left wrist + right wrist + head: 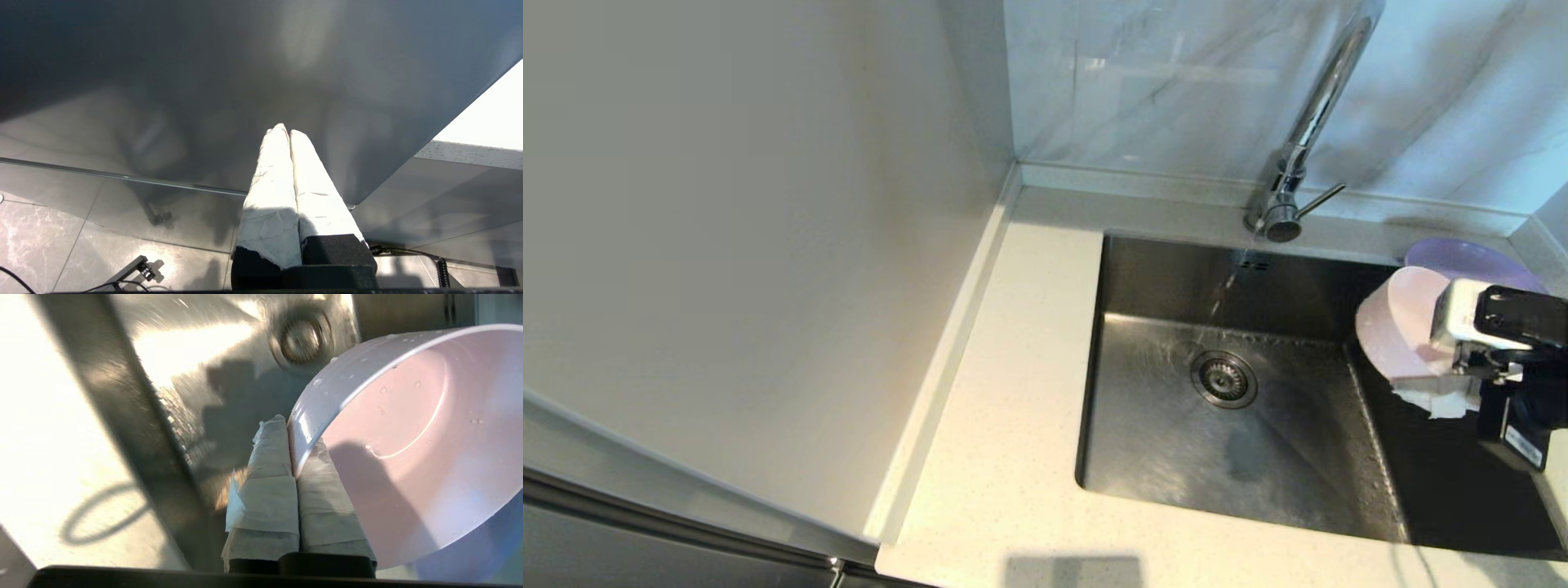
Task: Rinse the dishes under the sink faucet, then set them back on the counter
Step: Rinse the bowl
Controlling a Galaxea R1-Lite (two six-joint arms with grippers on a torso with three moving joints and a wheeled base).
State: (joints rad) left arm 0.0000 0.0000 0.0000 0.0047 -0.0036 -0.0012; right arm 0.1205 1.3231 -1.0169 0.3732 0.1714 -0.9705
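Left pincer [286, 132] parked off-scene, taped fingers pressed together, holding nothing. Cream speckled stone tabletop [1005, 457] left of steel sink basin [1225, 441]; thin stream falls from chrome gooseneck faucet [1298, 155]. Right pincer [292, 457] clamps rim of wet pale pink bowl [1396, 327], tilted over basin's right edge. Risk: slick rim may slip from narrow grip; bowl could knock lilac plate [1470, 257] just behind it.

The pink bowl [1395, 331] is tipped on its side at the right edge of the frame, over the sink, with water drops on it. The purple plate [1470, 259] sits just behind it on the white counter [1005, 408]. The shiny faucet [1307, 135] stands at the upper right, with a thin stream of water running down.
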